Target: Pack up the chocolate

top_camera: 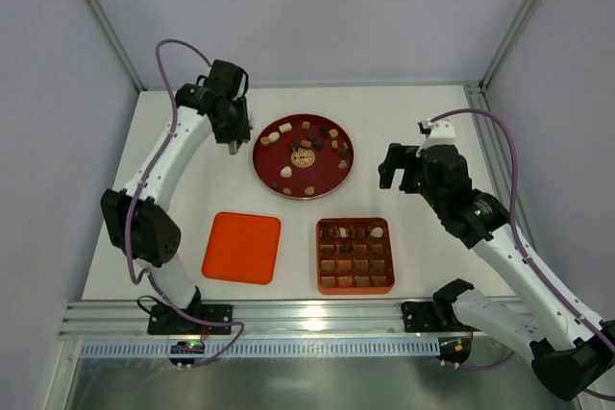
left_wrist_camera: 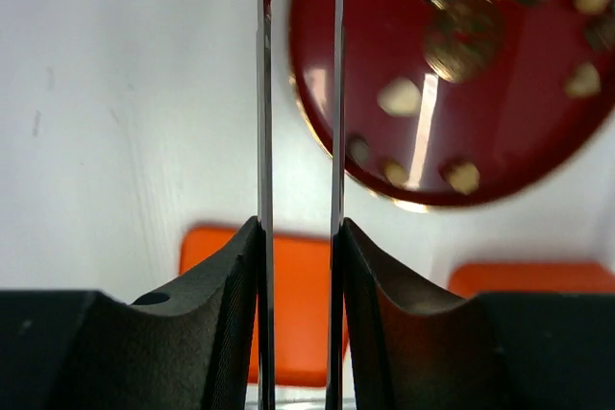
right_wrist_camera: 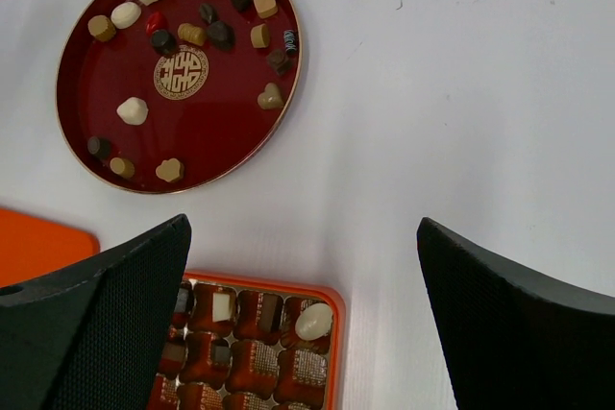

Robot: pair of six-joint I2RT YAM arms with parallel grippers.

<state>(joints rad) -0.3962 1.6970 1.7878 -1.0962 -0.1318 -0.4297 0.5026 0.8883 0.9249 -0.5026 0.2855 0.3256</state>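
Several chocolates (top_camera: 286, 172) lie loose on a round dark red plate (top_camera: 322, 175), also in the right wrist view (right_wrist_camera: 133, 110). The orange-red gridded tray (top_camera: 318, 256) holds several pieces; its top row has a cream oval (right_wrist_camera: 313, 321) and a white square (right_wrist_camera: 222, 306). My left gripper (top_camera: 231, 133) hovers just off the plate's left edge, shut on thin metal tweezers (left_wrist_camera: 264, 93) whose blades stand apart with nothing between them. My right gripper (top_camera: 402, 170) is wide open and empty, above the table right of the plate and behind the tray's far right corner.
The flat orange-red lid (top_camera: 242, 247) lies left of the tray and shows between the tweezer blades (left_wrist_camera: 298, 295). The plate (left_wrist_camera: 500, 132) sits to the right in the left wrist view. An aluminium rail (top_camera: 288, 314) runs along the near table edge.
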